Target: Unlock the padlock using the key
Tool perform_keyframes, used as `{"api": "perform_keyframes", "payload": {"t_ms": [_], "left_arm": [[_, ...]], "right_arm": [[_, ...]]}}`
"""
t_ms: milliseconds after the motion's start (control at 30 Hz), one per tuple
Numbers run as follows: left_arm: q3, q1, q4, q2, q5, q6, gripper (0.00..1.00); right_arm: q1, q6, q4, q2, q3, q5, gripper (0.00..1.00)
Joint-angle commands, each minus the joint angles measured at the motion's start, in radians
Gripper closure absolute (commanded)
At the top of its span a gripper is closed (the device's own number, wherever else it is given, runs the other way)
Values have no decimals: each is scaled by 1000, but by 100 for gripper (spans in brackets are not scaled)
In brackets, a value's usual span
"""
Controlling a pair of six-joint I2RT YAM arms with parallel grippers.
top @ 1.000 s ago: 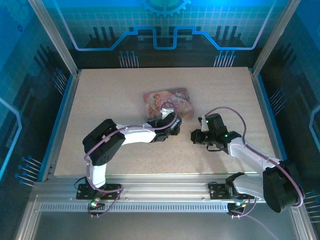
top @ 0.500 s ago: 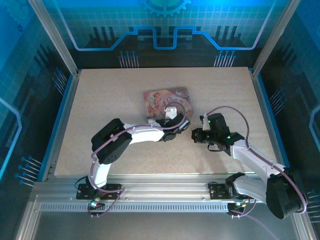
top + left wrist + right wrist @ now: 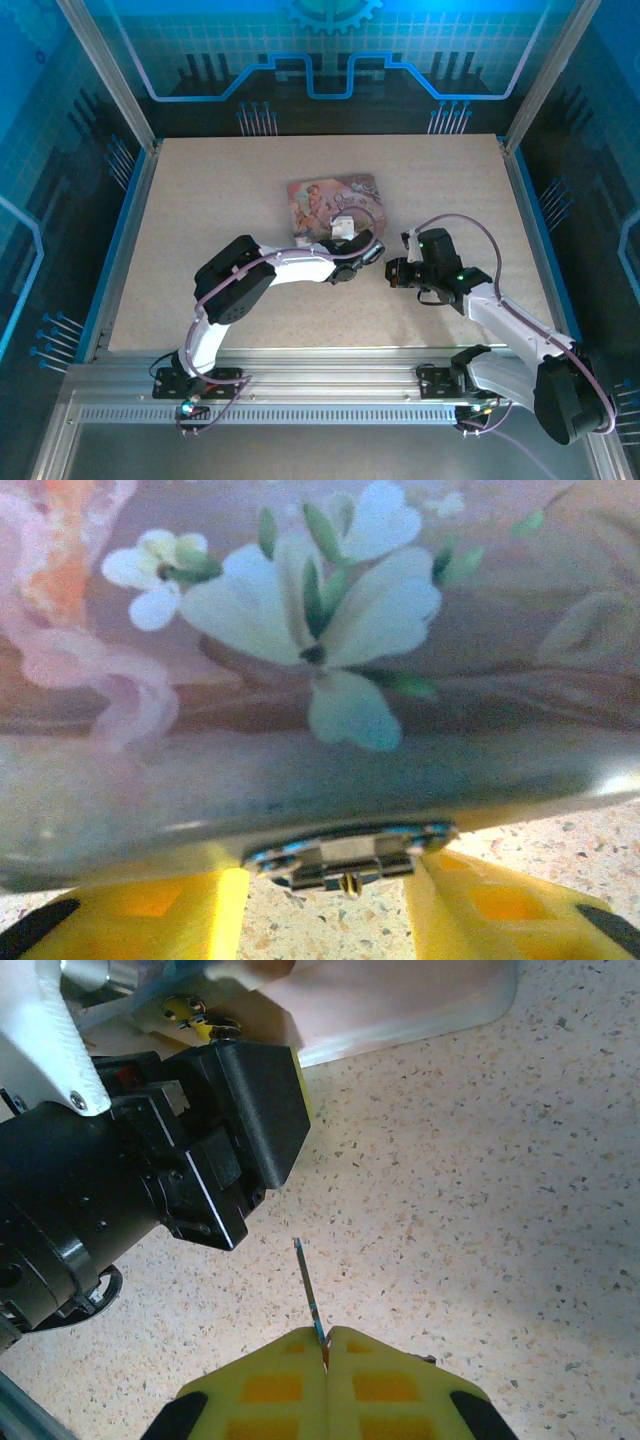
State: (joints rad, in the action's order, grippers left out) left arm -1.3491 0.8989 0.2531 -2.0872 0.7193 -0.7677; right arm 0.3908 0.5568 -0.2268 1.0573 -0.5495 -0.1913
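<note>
**Left arm closes in on the tin, key held ready**

Compared with a second ago, our left arm has stretched further to the right. The left gripper [image 3: 366, 254] now sits at the near right corner of the pink tin [image 3: 322, 200]. In the left wrist view its yellow fingers [image 3: 150, 910] are spread. Between them, at the lower edge of the tin's wall, is a small metal piece with a bluish glint, which we take for the padlock [image 3: 350, 862]. The fingers are just beside it; we cannot tell whether they touch. We judge that the lock is about to be steadied.

The tin lies flat on the table [image 3: 200, 190] and looks closed, so we cannot say what is in it.

The right gripper [image 3: 325, 1348] has hardly moved. Its fingers are pressed together on the key [image 3: 307, 1282], whose thin blade points toward the left gripper, near it but apart. The key is not yet in the lock.
</note>
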Motion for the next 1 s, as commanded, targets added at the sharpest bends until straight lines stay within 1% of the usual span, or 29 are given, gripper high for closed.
{"api": "perform_keyframes", "payload": {"t_ms": [0,233,500,700,867,967], "left_arm": [[-27,4,19,-18,38,-6,58],[-15,3,7,8,30,19,71],[20,4,3,67,20,31,79],[24,3,57,126,-4,45,82],[11,-9,135,168,-67,35,85],[19,-23,146,193,-125,25,89]], "right_arm": [[-12,-20,-11,-22,10,4,100],[-13,-17,-11,-26,15,4,100],[-13,-18,-11,-35,22,0,100],[-12,-25,-2,-37,33,-6,100],[-9,-33,17,-22,38,-15,100],[0,-36,27,-5,37,-17,100]]}}
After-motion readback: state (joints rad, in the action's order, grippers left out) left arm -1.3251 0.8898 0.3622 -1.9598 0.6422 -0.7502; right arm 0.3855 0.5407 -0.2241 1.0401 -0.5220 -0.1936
